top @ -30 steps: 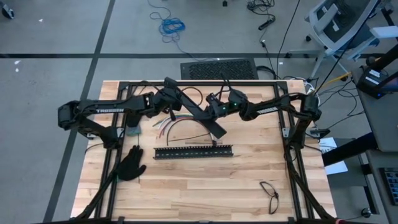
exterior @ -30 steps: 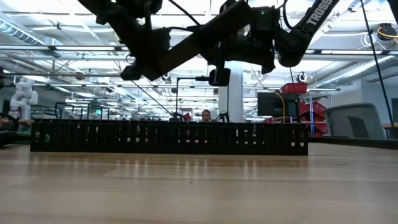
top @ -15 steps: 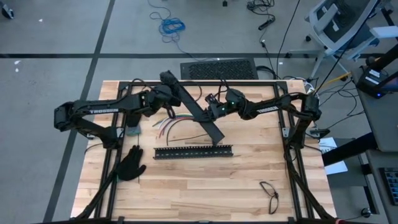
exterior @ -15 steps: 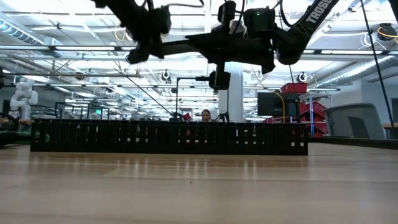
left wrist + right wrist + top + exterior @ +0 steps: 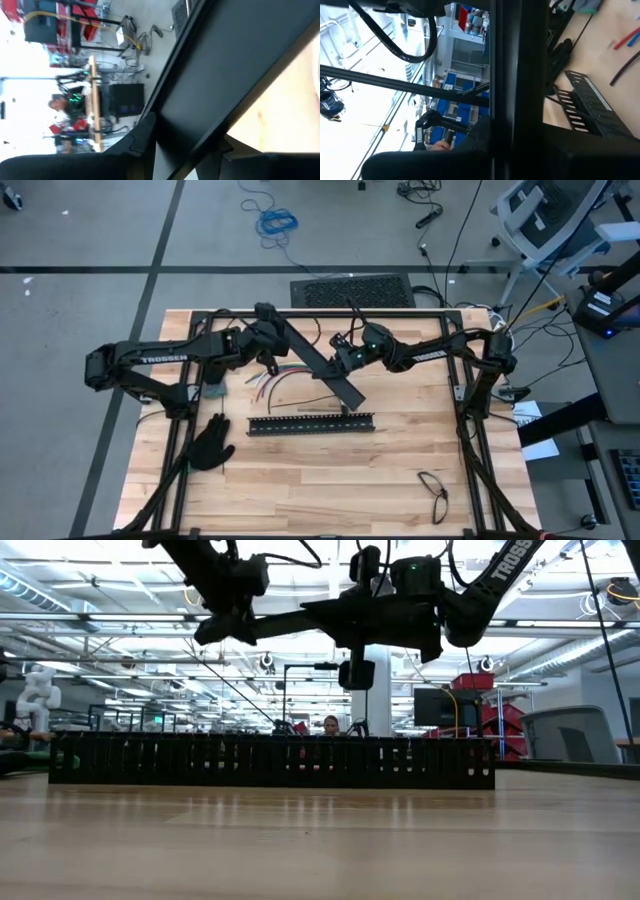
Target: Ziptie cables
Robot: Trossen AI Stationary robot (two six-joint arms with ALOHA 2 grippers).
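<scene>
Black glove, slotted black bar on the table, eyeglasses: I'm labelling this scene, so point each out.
Black glove point(image 5: 210, 444): high view, palm.
Slotted black bar lying on the table point(image 5: 311, 423): high view, middle.
Eyeglasses point(image 5: 434, 493): high view, frame.

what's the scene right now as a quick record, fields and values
held item: flat black bar, lifted above the table, between both grippers
left gripper: at the bar's far end
right gripper: shut on the bar near its middle
cables: loose on the table, untouched
slotted bar: flat on the table
black glove: near the left edge
glasses: near right corner
</scene>
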